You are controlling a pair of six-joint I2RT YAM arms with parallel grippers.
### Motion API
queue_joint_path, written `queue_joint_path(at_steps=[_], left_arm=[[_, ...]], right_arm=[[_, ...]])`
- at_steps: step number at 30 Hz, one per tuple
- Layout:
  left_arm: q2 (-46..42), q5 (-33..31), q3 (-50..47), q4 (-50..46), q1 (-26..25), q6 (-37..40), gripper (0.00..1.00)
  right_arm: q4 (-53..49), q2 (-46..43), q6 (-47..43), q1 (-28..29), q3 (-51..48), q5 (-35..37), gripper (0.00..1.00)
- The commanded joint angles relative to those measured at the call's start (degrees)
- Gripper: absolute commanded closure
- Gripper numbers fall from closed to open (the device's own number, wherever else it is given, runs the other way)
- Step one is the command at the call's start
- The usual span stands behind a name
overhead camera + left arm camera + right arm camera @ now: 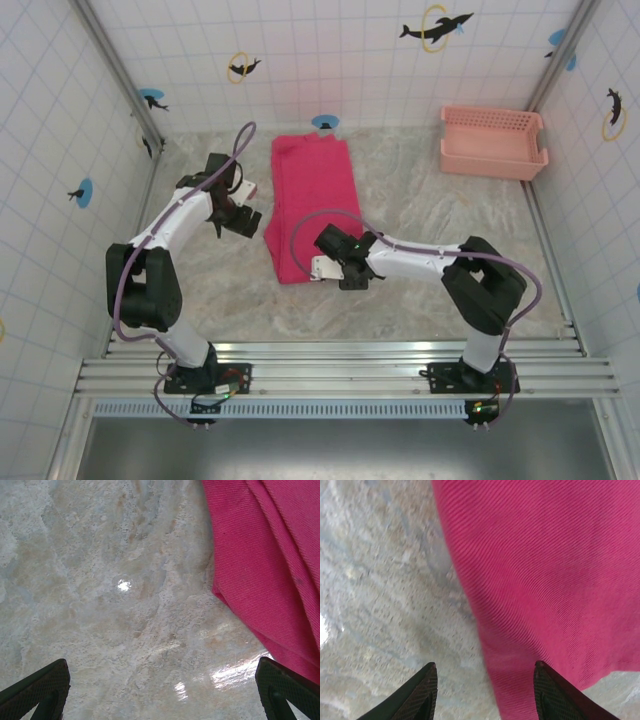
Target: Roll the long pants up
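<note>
At the middle of the table (420, 220), the long pants (312, 205) lay flat as one narrow strip, ready for rolling.
I had the left gripper (161, 680) spread wide over bare tabletop just beside the strip's left edge, holding nothing. The right gripper (485, 675) hung at the near right corner with its jaws partly apart, one finger over cloth and one over table, nothing pinched. I judged only the right one was placed to catch the near hem and start the roll from there. The pale pink slotted basket (490, 165) sat empty in the far right corner, well apart from the pants.
</note>
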Motion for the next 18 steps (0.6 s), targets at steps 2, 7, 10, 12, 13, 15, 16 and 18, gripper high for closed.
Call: queue_joint_path(at_steps=[2, 7, 10, 12, 13, 15, 16, 18], left_arm=[[0.61, 1.95, 1.32, -2.46, -0.23, 2.91, 0.03], [0.91, 2.16, 1.37, -3.27, -0.25, 4.4, 0.03], [0.8, 2.46, 1.37, -3.54, -0.23, 5.11, 0.03], [0.76, 2.68, 1.5, -3.66, -0.26, 5.27, 0.02], [0.76, 2.73, 1.59, -3.67, -0.27, 5.21, 0.03], [0.8, 3.33, 1.85, -3.72, -0.26, 5.19, 0.02], [0.93, 3.34, 2.01, -3.89, -0.32, 5.16, 0.02], [1.23, 3.34, 2.66, -4.4, -0.24, 5.22, 0.02]], right_arm=[[1.06, 3.07, -0.04, -1.07, 3.0, -1.68, 0.47], [0.59, 6.63, -0.13, -1.65, 5.29, -3.03, 0.49], [-0.69, 8.78, 0.04, -1.89, 7.28, -4.13, 0.54], [-1.87, 9.81, 0.25, -2.07, 8.43, -4.89, 0.59], [-2.44, 10.0, 0.46, -2.12, 8.73, -5.43, 0.63], [-4.1, 10.11, 1.06, -2.06, 9.21, -6.49, 0.71], [-5.0, 9.86, 1.1, -2.04, 9.24, -7.02, 0.75], [-7.24, 8.81, 1.97, -1.85, 8.98, -8.52, 0.84]])
